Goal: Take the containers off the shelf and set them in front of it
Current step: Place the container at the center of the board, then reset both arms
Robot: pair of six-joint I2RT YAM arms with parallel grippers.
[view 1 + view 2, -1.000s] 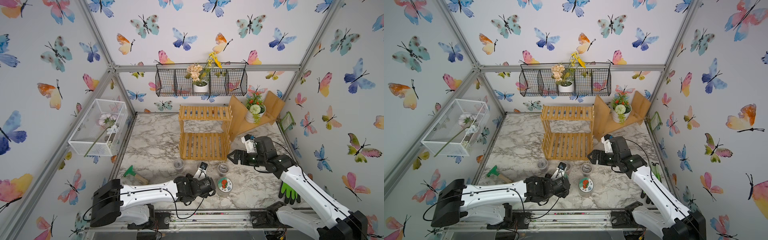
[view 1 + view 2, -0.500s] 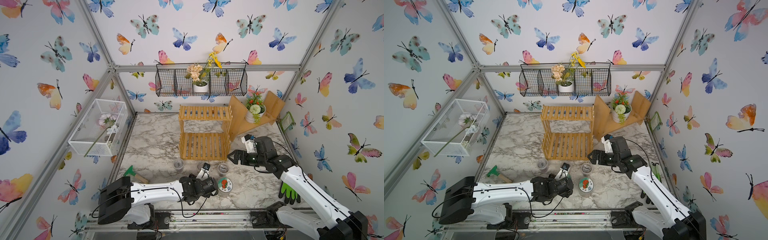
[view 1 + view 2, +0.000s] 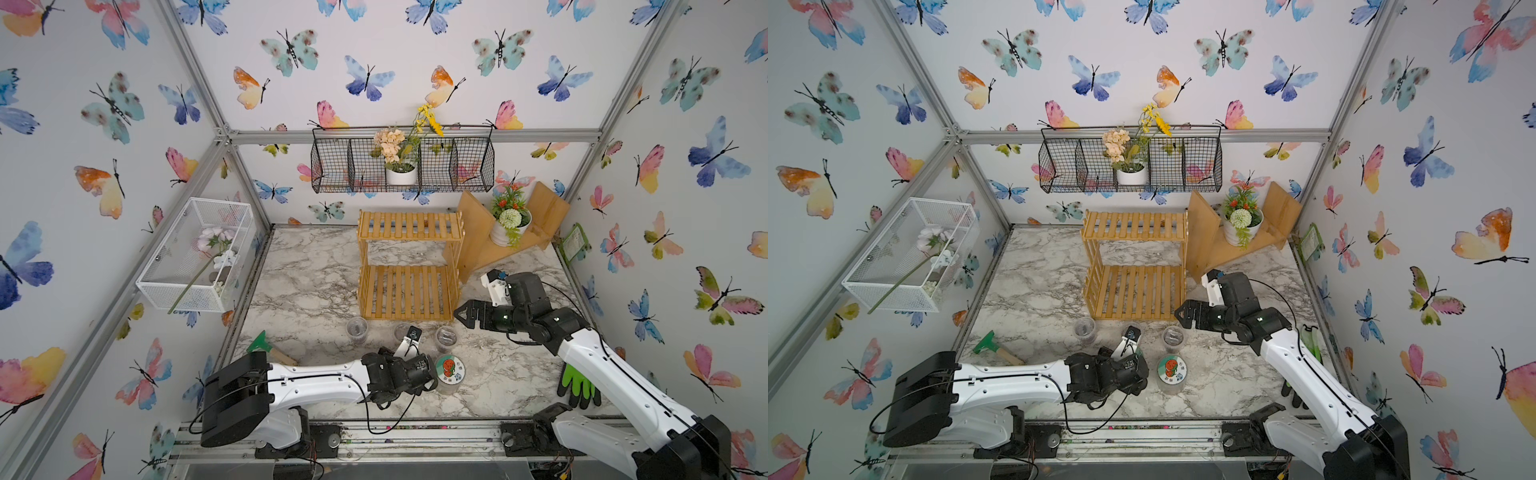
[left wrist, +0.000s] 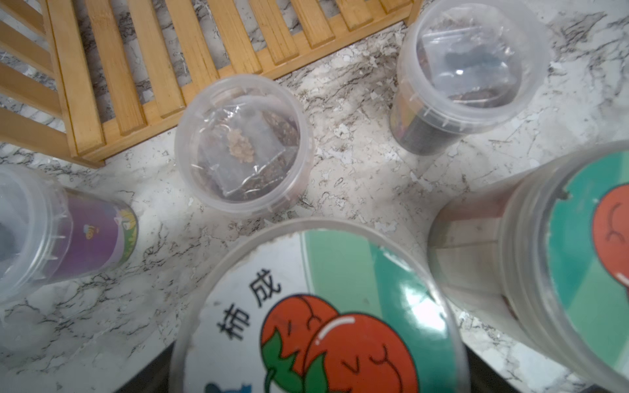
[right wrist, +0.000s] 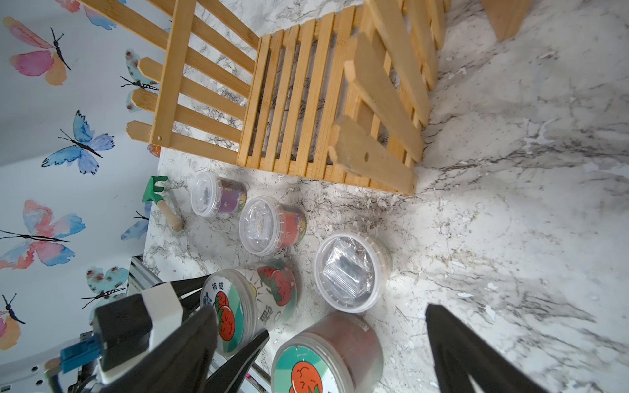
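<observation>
Both tiers of the shelf (image 3: 409, 257) are bare. All five containers (image 5: 269, 224) stand on the counter (image 3: 311, 270) just before it: three cups (image 3: 357, 328) in a row, two jars (image 5: 326, 357) nearer the arms. Each is upright, its axis vertical, lid up. The left pincer (image 3: 417, 372) straddles one jar (image 4: 316, 323), though whether it grips cannot be told. The right pincer (image 3: 462, 314) hovers spread and empty. Seemingly only withdrawal remains.

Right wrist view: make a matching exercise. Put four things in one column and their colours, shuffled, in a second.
Things:
1. cup next to the rake
2. middle cup of the row
3. rake head
4. shelf

Colours:
A. red label band
B. honey-yellow wooden slats
C. purple label band
D. green

Pairs: 1-C, 2-A, 3-D, 4-B
</observation>
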